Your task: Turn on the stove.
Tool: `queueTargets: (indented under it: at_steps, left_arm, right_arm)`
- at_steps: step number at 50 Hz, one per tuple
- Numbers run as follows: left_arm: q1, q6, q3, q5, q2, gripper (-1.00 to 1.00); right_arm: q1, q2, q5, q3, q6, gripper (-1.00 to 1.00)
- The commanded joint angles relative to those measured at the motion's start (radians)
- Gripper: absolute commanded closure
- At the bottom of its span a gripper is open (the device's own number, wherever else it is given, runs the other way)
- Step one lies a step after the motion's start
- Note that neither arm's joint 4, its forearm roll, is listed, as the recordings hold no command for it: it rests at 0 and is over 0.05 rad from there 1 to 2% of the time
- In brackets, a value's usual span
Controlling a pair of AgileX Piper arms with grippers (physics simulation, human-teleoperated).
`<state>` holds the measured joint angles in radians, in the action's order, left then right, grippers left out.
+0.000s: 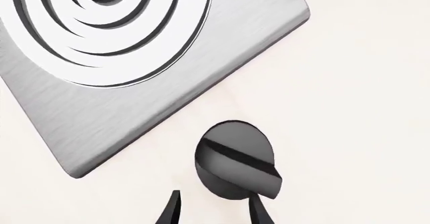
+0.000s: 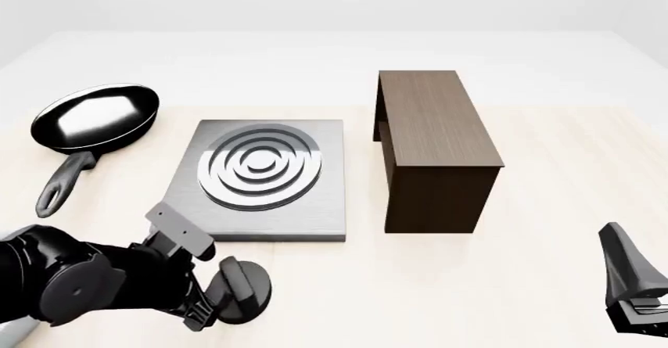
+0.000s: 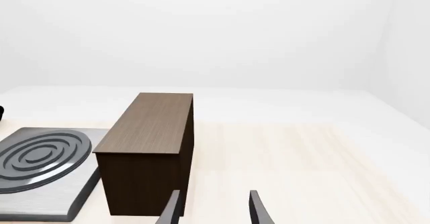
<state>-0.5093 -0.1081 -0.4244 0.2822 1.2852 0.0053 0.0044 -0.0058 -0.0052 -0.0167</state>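
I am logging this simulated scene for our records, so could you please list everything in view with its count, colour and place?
stove: one, grey slab with silver concentric rings, flat on the table, centre-left.
knob: one, black and round with a ridge, on the table just in front of the stove, apart from it.
frying pan: one, black, far left, handle pointing toward the arms' side.
cabinet: one, dark brown wood, box-shaped, right of the stove.
table: one, pale wood tone, under everything.
left claw: one, black, open, fingers either side of the knob's near edge.
right claw: one, dark, open, low at the right, holding nothing.
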Motion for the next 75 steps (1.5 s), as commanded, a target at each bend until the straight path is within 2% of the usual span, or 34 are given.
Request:
queueTargets:
  at_steps: [1, 16, 39, 53, 65, 75]
  left_arm:
    - [-0.040, 0.011, -0.007, 0.020, -0.023, -1.00]
    - [-0.067, 0.051, -0.082, 0.092, -0.035, -1.00]
    - [-0.054, 0.033, -0.042, 0.090, -0.074, -1.00]
    - [0.003, 0.024, -0.114, 0.265, -0.254, -1.00]
    - [0.062, 0.007, -0.149, 0.292, -0.274, -1.00]
    - [0.119, -0.002, -0.164, 0.272, -0.247, -1.00]
  right_arm:
    - [-0.001, -0.001, 0.000, 0.001, 0.001, -1.00]
    - [0.000, -0.001, 0.000, 0.001, 0.001, -1.00]
    - [-0.001, -0.002, 0.000, 0.001, 0.000, -1.00]
    - [0.000, -0.002, 0.000, 0.001, 0.001, -1.00]
    - [0.000, -0.002, 0.000, 0.001, 0.001, -1.00]
    - [-0.001, -0.002, 0.000, 0.001, 0.001, -1.00]
